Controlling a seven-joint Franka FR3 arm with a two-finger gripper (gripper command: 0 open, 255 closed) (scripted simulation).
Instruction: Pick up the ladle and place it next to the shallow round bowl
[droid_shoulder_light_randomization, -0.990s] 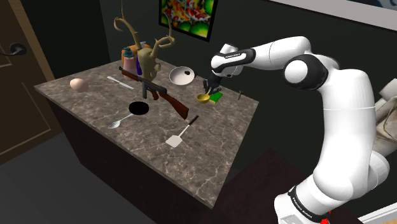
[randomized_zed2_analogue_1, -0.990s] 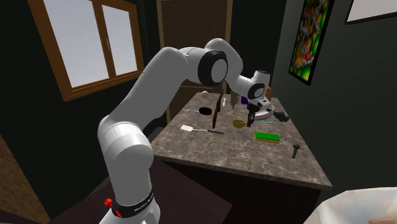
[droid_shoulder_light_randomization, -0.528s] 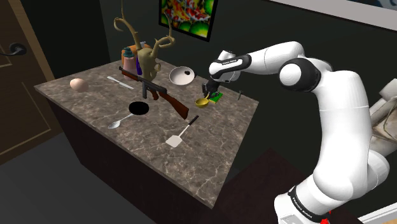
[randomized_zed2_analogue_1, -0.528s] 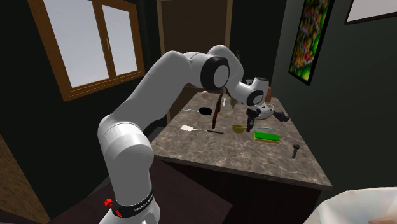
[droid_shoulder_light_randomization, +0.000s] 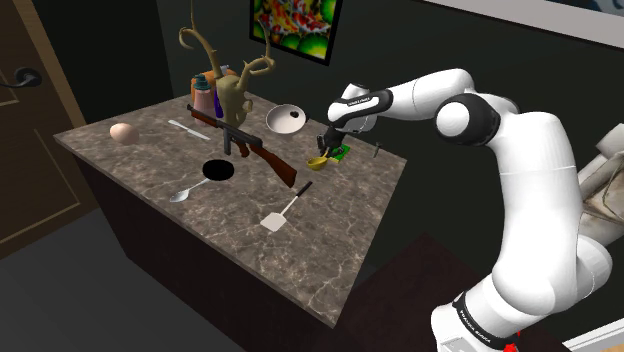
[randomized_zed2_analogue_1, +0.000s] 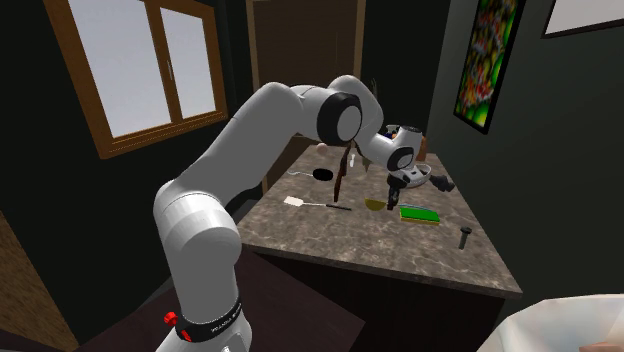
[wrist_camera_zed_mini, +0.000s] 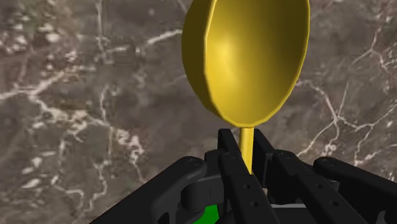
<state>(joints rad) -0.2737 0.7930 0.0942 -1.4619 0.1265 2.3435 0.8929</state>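
1. Lower than a second ago, the gripper (droid_shoulder_light_randomization: 326, 147) has brought the yellow ladle (droid_shoulder_light_randomization: 318, 160) down close over the marble table (droid_shoulder_light_randomization: 200, 215).
2. Its fingers (wrist_camera_zed_mini: 236, 183) stand narrow, clasping the ladle's thin handle; the scoop juts out beyond the fingertips, over bare marble.
3. Whether the scoop touches the tabletop cannot be told.
4. In the shoulder view the ladle sits just beside a green block (droid_shoulder_light_randomization: 342, 152), between it and a rifle (droid_shoulder_light_randomization: 255, 148).
5. That view also shows the shallow white bowl (droid_shoulder_light_randomization: 285, 120) near the ladle, farther back on the table.
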